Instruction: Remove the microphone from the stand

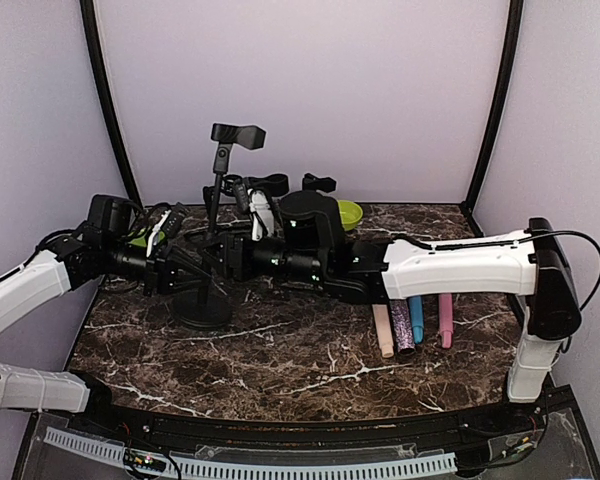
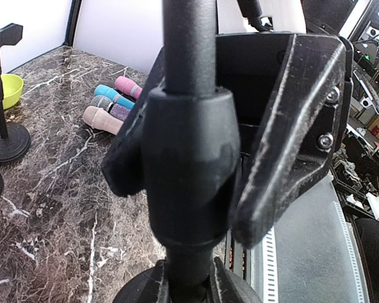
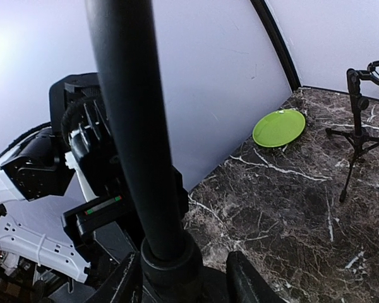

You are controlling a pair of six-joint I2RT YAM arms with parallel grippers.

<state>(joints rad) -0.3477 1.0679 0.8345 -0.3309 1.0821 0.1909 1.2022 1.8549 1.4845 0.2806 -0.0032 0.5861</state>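
Microphones (image 1: 412, 325): four lay side by side on the marble table (image 1: 280, 365), right of centre, just under the right arm. None sat in the clip (image 1: 238, 133) atop the stand (image 1: 216, 200).

Top view: stand stood left of centre. Both arms reached in to its pole from either side, left gripper (image 1: 185, 262) and right gripper (image 1: 227, 258) low on it, above the round base.

Left wrist: left gripper (image 2: 189, 202) was clamped on the stand's thin pole, just below the thick collar, fingers (image 2: 284, 145) pressed against both sides.

Right wrist: right gripper (image 3: 186, 281) stood spread, fingers (image 3: 246, 278) straddling the pole with a visible gap on one side, pinching nothing. Green plate (image 3: 279, 128) lay by the far wall.
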